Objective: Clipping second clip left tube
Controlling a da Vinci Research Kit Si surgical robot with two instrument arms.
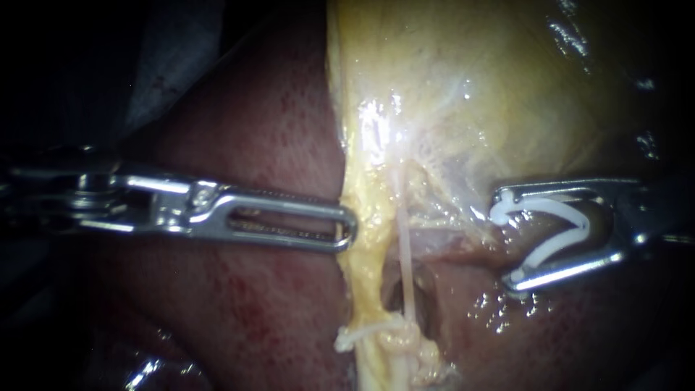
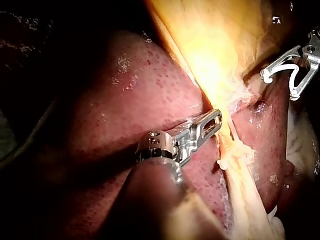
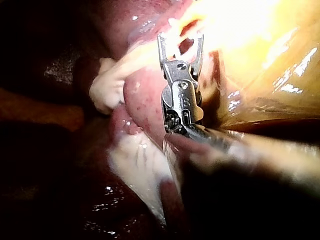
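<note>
Dark all round; red liver beside pale gallbladder. My right instrument cradles a clip in wide jaws, apart from the thin tube. My left instrument touches yellow tissue; grip unclear.

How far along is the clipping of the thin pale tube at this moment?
Done: the right instrument carries an open white V-shaped clip in its jaws. In hand: it stands beside the thin pale tube, not yet around it. Left: pass the clip around the tube and close it.
</note>
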